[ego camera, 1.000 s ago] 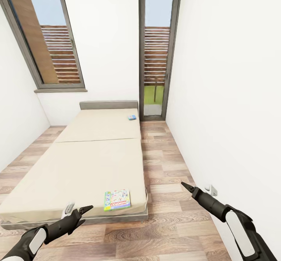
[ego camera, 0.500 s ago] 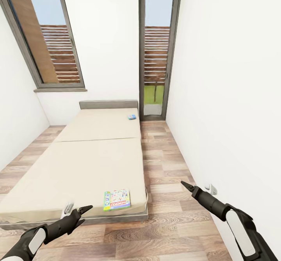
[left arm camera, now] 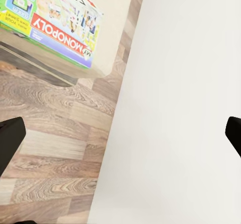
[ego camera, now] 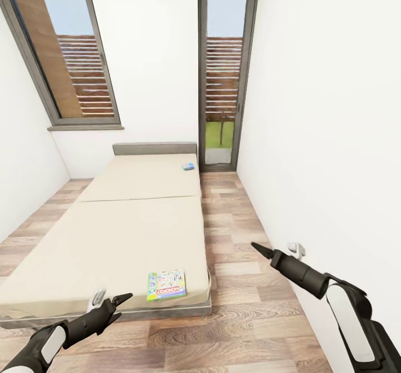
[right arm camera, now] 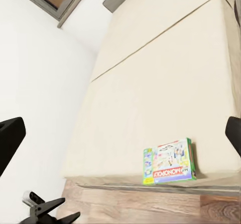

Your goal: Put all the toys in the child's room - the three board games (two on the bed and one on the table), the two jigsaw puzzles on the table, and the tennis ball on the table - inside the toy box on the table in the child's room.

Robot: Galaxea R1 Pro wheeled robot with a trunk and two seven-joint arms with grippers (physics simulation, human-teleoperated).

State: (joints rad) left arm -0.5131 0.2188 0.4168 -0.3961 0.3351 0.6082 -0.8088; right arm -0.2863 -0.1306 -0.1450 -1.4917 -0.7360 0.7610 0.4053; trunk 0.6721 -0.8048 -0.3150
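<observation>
Beige bed (ego camera: 122,217) bears green-edged board game (ego camera: 166,285); both grippers spread, empty.

We see a matt beige cloth mattress on the bed (ego camera: 111,233), wood-plank floor (ego camera: 239,306) with visible grain, a glossy printed cardboard board game (ego camera: 166,285), and smooth white walls (ego camera: 323,139).

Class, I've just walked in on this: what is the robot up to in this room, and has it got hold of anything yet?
Nothing is held yet. The robot faces the foot of the bed, both arms out over the wood floor. A green-edged board game lies at the mattress's near corner, and a small blue board game sits far off near the headboard. The left tool hovers open and empty just short of the bed; the right tool is open and empty too.
</observation>
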